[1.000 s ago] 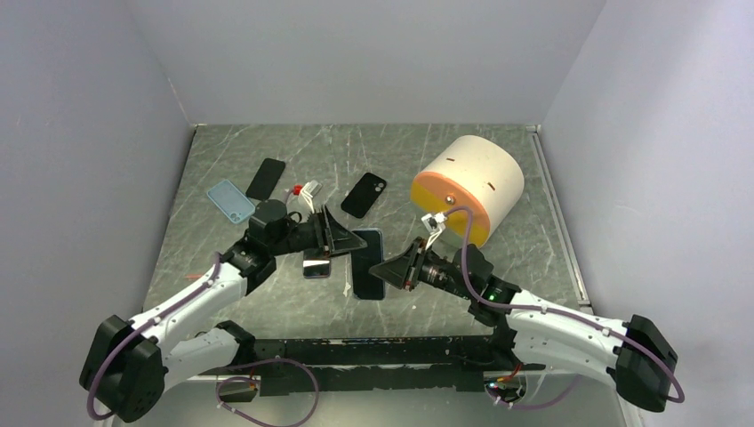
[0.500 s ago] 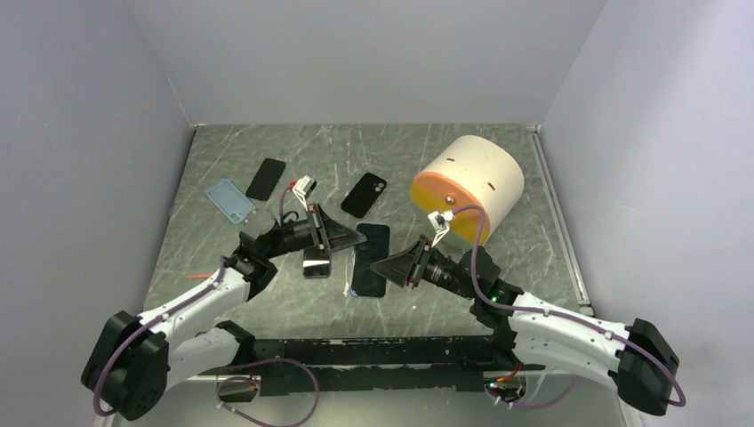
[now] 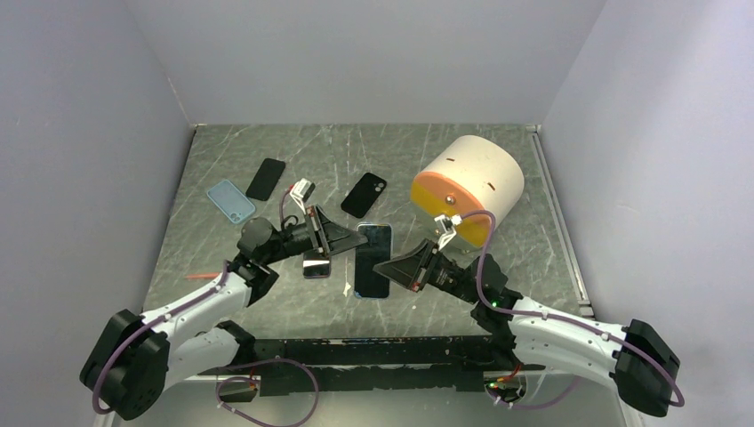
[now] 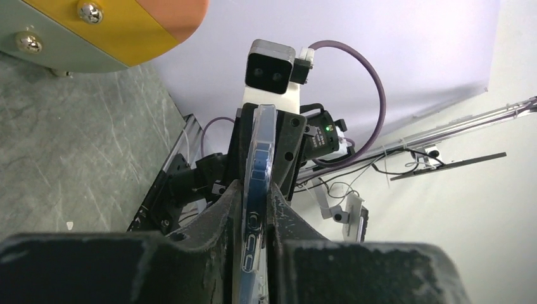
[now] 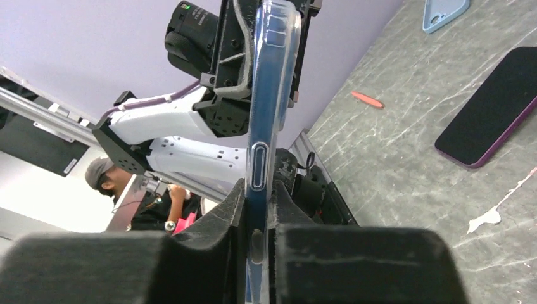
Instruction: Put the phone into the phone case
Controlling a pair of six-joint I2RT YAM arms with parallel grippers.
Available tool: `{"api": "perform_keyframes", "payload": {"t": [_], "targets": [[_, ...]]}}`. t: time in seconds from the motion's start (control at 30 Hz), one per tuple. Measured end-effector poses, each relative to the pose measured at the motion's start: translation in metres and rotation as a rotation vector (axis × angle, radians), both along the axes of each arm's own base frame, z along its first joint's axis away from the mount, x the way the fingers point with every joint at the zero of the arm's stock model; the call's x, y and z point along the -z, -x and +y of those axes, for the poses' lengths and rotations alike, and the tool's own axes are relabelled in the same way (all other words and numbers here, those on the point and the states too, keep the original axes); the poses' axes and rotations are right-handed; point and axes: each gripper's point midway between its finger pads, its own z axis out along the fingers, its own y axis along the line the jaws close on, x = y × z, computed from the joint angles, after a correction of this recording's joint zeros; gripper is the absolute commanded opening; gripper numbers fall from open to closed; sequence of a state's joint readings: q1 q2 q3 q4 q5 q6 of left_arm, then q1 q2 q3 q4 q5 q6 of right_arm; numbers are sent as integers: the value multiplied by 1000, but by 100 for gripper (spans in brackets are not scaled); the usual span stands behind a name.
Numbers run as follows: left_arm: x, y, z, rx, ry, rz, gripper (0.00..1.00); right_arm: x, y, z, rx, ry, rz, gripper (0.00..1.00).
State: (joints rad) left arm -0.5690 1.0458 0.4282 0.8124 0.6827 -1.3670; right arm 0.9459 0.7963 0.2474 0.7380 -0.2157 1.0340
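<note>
A dark blue phone (image 3: 372, 259) with a clear phone case (image 5: 278, 38) wrapped round its edge hangs high above the table's middle, held from both sides. My left gripper (image 3: 352, 238) is shut on its upper left edge; in the left wrist view the phone (image 4: 256, 171) runs edge-on between the fingers of that gripper (image 4: 255, 202). My right gripper (image 3: 385, 268) is shut on the lower right edge. The right wrist view shows the phone (image 5: 261, 126) edge-on in its gripper (image 5: 258, 199), with the left arm behind it.
A cream cylinder with an orange face (image 3: 469, 184) lies at the right. A light blue case (image 3: 230, 201) and a black phone (image 3: 265, 178) sit at the back left, another black phone (image 3: 364, 194) is mid-back, and one more phone (image 3: 316, 265) lies under the left gripper.
The left gripper has shut on the phone's edge. The right gripper loosened and shut again. The phone has come up a little higher and now sits tilted between both grippers.
</note>
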Motion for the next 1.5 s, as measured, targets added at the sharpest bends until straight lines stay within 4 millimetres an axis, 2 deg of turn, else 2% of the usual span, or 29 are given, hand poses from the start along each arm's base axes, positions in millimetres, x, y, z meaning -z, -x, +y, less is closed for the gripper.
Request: {"api": "perform_keyframes", "payload": {"t": [0.07, 0.17, 0.4, 0.47, 0.57, 0.63, 0.7, 0.77, 0.83, 1.07, 1.3, 1.5], "targets": [[-2, 1, 0, 1, 4, -14, 42, -1, 0, 0, 0, -3, 5, 2], [0, 0, 0, 1, -4, 9, 53, 0, 0, 0, 2, 2, -6, 0], [13, -1, -1, 2, -41, 63, 56, -4, -5, 4, 15, 23, -28, 0], [15, -1, -1, 0, -51, 65, 52, -4, -9, 7, 23, 38, -30, 0], [19, 2, -3, 10, -64, 66, 26, 0, -12, 10, 28, 62, -29, 0], [19, 4, -3, 17, -66, 65, 10, 7, -15, 12, 33, 89, -21, 14], [17, 5, -3, 22, -65, 12, 3, 9, -15, 13, 29, 96, 14, 28], [11, 6, -2, 19, -53, -21, 2, 3, -15, 13, 27, 94, 20, 42], [10, 6, -2, 15, -52, -21, 3, -1, -15, 12, 31, 106, 1, 49], [19, 7, -3, 14, -83, 13, 3, 5, -11, 7, 29, 136, -4, 43], [20, 3, 1, -36, -78, -4, 3, 13, -4, 9, -13, 136, 23, 47], [17, 0, 6, -81, -77, -42, 3, 17, 3, 15, -67, 137, 45, 47]]}}
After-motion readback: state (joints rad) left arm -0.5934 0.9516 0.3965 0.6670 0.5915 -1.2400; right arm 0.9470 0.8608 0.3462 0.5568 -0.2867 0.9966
